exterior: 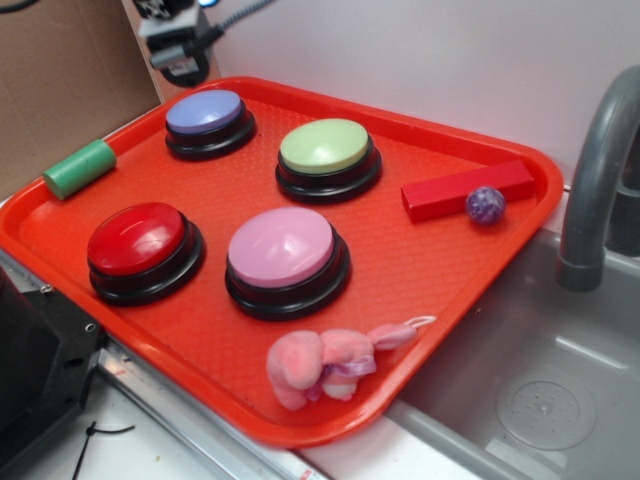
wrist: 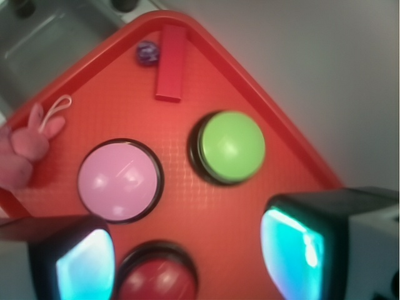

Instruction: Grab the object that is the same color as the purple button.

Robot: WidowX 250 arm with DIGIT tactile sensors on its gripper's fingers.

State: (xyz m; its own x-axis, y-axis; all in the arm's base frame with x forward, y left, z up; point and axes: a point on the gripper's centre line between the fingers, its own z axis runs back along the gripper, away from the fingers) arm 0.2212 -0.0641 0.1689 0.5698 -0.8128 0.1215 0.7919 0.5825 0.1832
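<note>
The small speckled purple ball (exterior: 486,205) lies touching the long red block (exterior: 467,190) — well apart from the lavender dome button (exterior: 205,112); the gripper (wrist: 187,250) hangs released (nothing between its fingers).

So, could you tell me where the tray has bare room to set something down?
Bare tray lies between the pink button, red block and plush toy. The four buttons crowd the middle; the purple ball sits against the block.

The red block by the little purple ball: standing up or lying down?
Lying down. The red block rests flat on its long side on the tray, beside the purple ball.
</note>
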